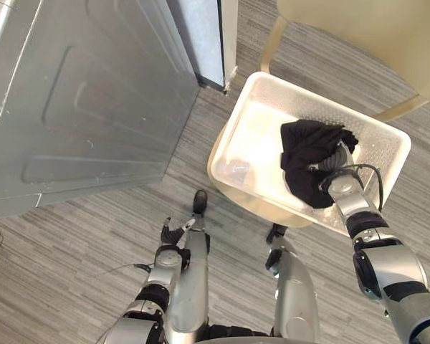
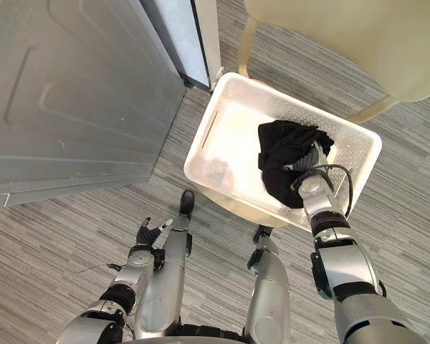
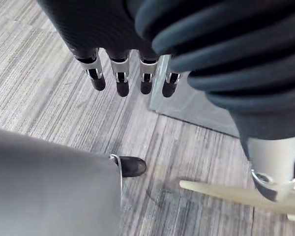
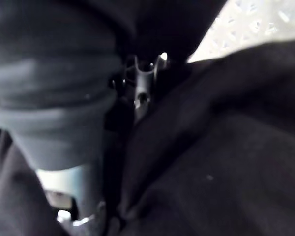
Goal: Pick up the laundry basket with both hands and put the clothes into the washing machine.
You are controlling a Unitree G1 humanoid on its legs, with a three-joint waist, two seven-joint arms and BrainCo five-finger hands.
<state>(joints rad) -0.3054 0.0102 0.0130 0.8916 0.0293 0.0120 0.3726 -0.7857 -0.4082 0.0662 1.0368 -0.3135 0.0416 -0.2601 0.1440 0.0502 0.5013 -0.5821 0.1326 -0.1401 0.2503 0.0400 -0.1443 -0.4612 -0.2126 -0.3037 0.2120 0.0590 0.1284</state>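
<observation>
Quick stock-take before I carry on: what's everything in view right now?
laundry basket: one, white, on the cream chair, ahead right.
garment: one, black, bunched in the basket's right end.
washing machine: one, grey, ahead left.
cream furniture: one, on thin legs, under the basket.
floor: grey striped planks.
left hand: silver, open, hanging low over the floor, holding nothing.
right hand: inside the basket, buried in the garment.

Arms: silver-grey shells; black bands at joints
Left hand: dark ribbed cover; silver fingers; dark tips
Right hand: dark ribbed cover
</observation>
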